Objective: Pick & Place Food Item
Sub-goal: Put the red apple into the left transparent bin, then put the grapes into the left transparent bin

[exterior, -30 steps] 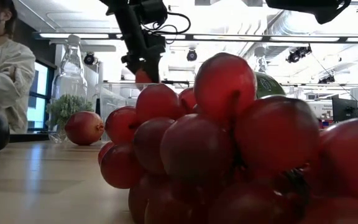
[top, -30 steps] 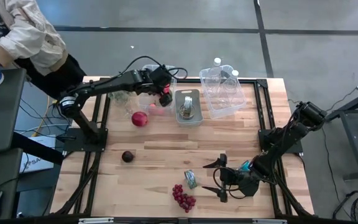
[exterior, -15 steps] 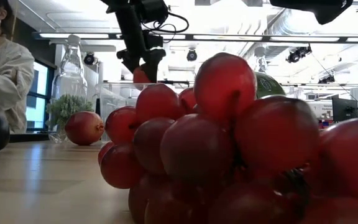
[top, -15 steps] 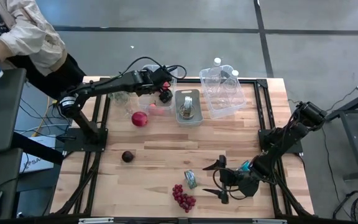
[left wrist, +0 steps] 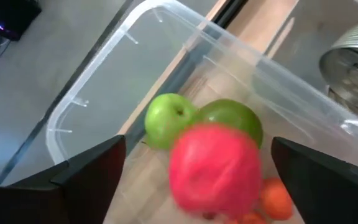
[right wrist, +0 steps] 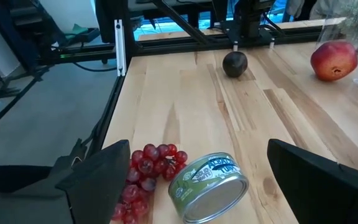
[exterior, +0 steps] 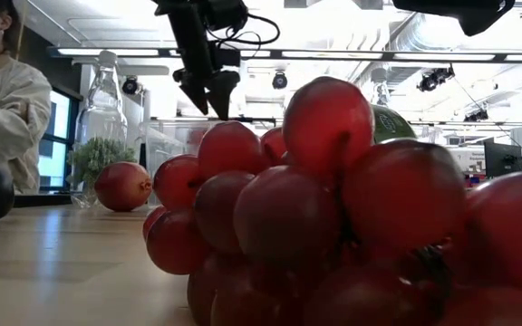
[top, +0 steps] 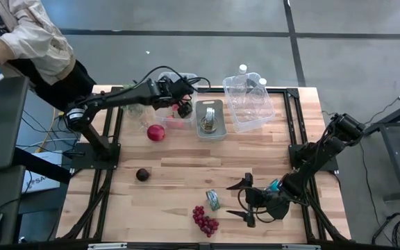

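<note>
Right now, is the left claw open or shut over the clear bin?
Open. The left claw has its fingers spread wide over the clear bin, and the red apple is below them, ungripped.

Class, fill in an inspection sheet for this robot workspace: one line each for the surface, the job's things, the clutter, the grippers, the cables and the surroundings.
Surface: wooden table, bare in the middle.
Job's things: red apple just below the left gripper's open fingers, above a clear bin holding two green fruits; whether it rests or is falling, cannot tell.
Clutter: pomegranate, dark round fruit, grapes, tin can, metal tray, second clear bin.
Grippers: left gripper over the bin, open; right gripper open, near the can.
Cables: black loops on the left arm.
Surroundings: person beside the table's far left corner.
</note>
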